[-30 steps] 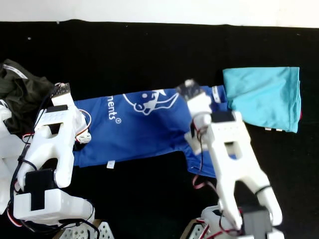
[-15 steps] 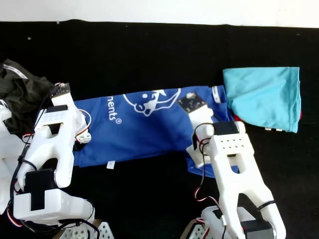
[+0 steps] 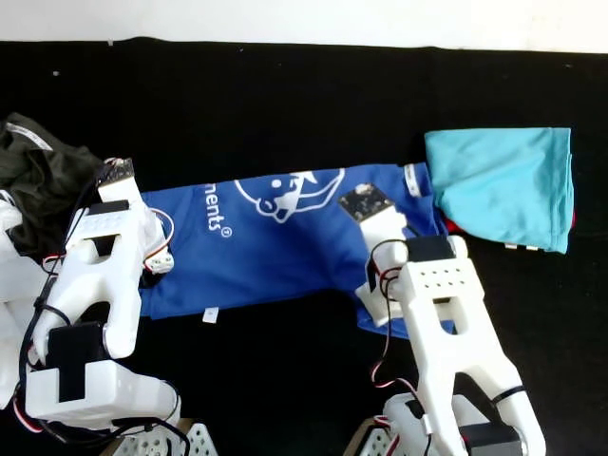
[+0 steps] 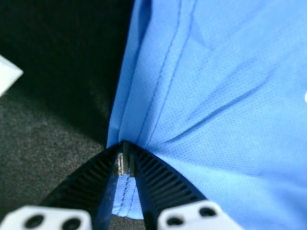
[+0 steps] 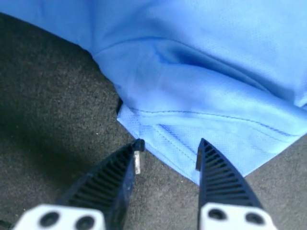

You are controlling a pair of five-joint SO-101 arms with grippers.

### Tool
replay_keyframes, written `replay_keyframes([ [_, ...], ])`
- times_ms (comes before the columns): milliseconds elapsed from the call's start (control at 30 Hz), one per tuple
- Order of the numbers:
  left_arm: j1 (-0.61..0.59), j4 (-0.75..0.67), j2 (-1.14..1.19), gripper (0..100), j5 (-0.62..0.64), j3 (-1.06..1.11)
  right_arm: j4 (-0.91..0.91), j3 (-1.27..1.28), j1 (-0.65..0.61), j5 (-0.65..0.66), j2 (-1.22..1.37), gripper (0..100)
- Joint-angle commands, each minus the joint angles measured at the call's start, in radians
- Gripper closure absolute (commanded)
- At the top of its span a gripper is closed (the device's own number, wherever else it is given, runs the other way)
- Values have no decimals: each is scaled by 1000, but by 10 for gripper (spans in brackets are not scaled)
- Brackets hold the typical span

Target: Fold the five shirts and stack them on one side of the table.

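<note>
A blue shirt [image 3: 275,247] with white print lies spread flat across the middle of the black table [image 3: 285,95]. My left gripper [image 4: 125,154] is shut on the hem at the blue shirt's [image 4: 216,96] left edge, and the left arm [image 3: 100,256] stands over that edge. My right gripper [image 5: 168,152] is open just above the table, with a folded corner of the blue shirt [image 5: 201,57] between its fingers. The right arm [image 3: 437,294] stands over the shirt's near right corner. A folded teal shirt [image 3: 503,185] lies at the right.
A crumpled dark shirt heap [image 3: 38,176] sits at the far left behind the left arm. A sliver of red cloth [image 3: 451,226] peeks from under the teal shirt. Bare black table lies behind the blue shirt and in front between the arms.
My right arm has drawn back slightly toward the near edge, keeping its gripper near the shirt's near right corner. The left arm has stayed put.
</note>
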Motion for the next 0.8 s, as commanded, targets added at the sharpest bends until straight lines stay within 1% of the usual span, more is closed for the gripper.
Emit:
replay_keyframes([
  [0, 10, -26, 7, 991, 3, 1, 4, -76, 31, 8, -21, 818],
  [133, 10, -26, 7, 991, 3, 1, -96, -73, 137, 11, -13, 818],
  [267, 10, -26, 7, 991, 3, 1, -127, -74, 243, 12, -12, 816],
  [400, 10, -26, 7, 991, 3, 1, -163, -79, 285, 32, 19, 815],
  [533, 10, -26, 7, 991, 3, 1, -200, -87, 325, 32, 137, 815],
  [767, 10, -26, 7, 991, 3, 1, -200, -177, 355, 35, 242, 817],
])
